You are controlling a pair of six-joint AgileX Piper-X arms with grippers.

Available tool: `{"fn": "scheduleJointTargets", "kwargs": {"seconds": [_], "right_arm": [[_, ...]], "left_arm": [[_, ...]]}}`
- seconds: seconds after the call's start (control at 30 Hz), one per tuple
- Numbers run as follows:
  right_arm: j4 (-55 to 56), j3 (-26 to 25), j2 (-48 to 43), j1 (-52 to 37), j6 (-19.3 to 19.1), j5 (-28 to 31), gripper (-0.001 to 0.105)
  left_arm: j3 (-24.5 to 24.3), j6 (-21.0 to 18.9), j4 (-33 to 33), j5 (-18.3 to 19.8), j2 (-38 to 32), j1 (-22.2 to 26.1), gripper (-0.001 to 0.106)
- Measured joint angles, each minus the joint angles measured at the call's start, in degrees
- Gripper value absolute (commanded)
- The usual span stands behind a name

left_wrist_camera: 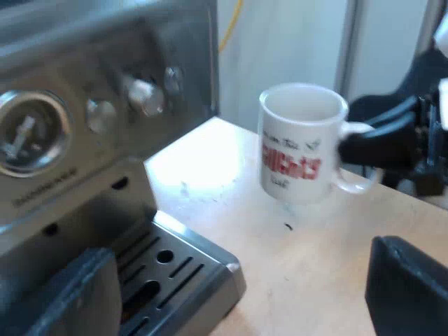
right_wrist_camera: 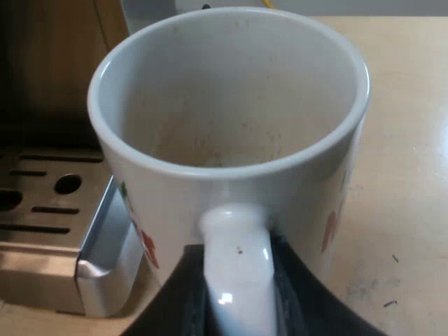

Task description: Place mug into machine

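**Risk check: mug (right_wrist_camera: 231, 140) beside drip tray (right_wrist_camera: 49, 210), not yet on it**

The right claw (right_wrist_camera: 238, 297) pinches the mug by its handle (right_wrist_camera: 234, 259), over the worktop (right_wrist_camera: 406, 175) at the tray's corner. The left claw (left_wrist_camera: 231, 308) is spread, empty. Likely faults: base clips the tray's raised edge; the narrow handle pinch lets the mug twist or tip.

The mug (left_wrist_camera: 301, 147) is glossy white, faintly brown-speckled inside, with red lettering between thin dark script; taking its handle as six o'clock, red blotches sit at about seven and five. The espresso machine (left_wrist_camera: 105, 84) is brushed silver with chrome knobs, its drip tray (left_wrist_camera: 175, 269) silver, patterned with black slots and round holes. The table (left_wrist_camera: 315, 259) is pale tan wood, and the right gripper (right_wrist_camera: 238, 297) has black fingers (right_wrist_camera: 171, 308).
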Motion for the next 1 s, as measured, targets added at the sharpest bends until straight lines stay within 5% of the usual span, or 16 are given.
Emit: {"fn": "scheduleJointTargets", "kwargs": {"seconds": [0.57,1.0], "right_arm": [[18.3,-0.1,-17.2,0.0,-1.3,-5.4,0.0],[22.6,-2.7,-18.8,3.9,-3.7,-10.7,0.0]], "left_arm": [[0.2,0.0,13.6,-3.6,-10.4,0.0,0.07],[8.8,-3.3,15.4,-5.0,-21.4,0.0,0.07]]}}
